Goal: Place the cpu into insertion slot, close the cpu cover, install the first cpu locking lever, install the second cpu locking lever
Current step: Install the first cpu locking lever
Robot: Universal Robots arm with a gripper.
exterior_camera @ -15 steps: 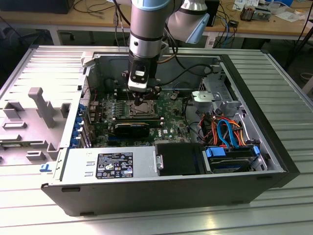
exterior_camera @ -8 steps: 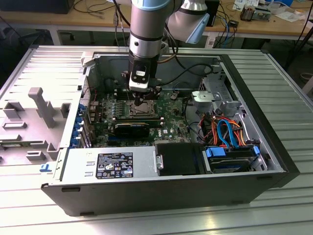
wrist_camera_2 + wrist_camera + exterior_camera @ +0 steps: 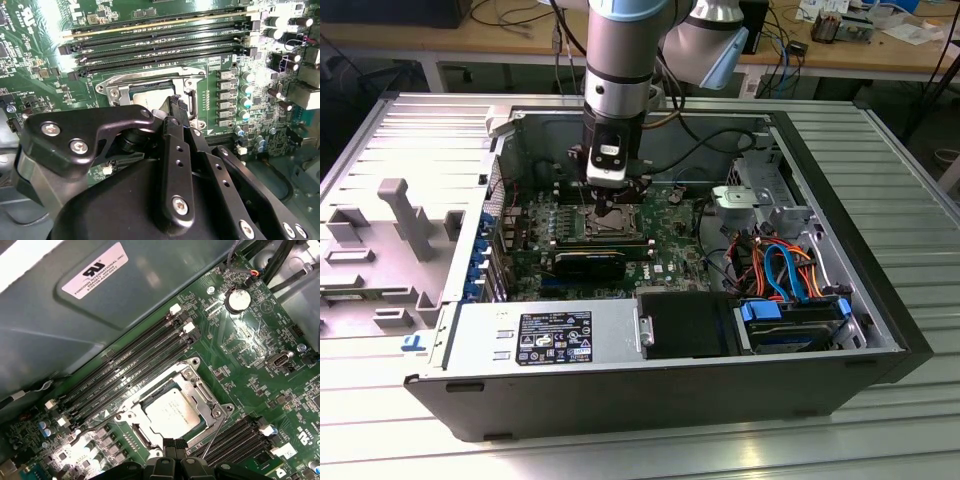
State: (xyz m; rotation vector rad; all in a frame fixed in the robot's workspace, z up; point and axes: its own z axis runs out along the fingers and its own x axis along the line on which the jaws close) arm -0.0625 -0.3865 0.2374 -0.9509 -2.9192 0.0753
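The cpu (image 3: 172,411), a silvery square chip, lies flat in the insertion slot (image 3: 124,416) on the green motherboard (image 3: 250,345). The cpu cover (image 3: 200,389), a silver frame, lies down around the chip. A thin metal locking lever (image 3: 214,432) slants up beside the slot, close to my fingertips. My gripper (image 3: 174,444) is shut, its black fingers pressed together just above the slot's edge with nothing between them. In the second wrist view the gripper (image 3: 175,106) hangs over the slot (image 3: 150,91). In the exterior view the gripper (image 3: 612,206) hovers over the slot (image 3: 603,226) inside the open computer case.
Black memory slots (image 3: 135,365) run alongside the socket, with a coin battery (image 3: 236,301) beyond. A black card, the power supply (image 3: 545,336), coloured cables (image 3: 780,265) and a drive bay (image 3: 790,326) fill the case. Its grey wall (image 3: 75,315) stands close by.
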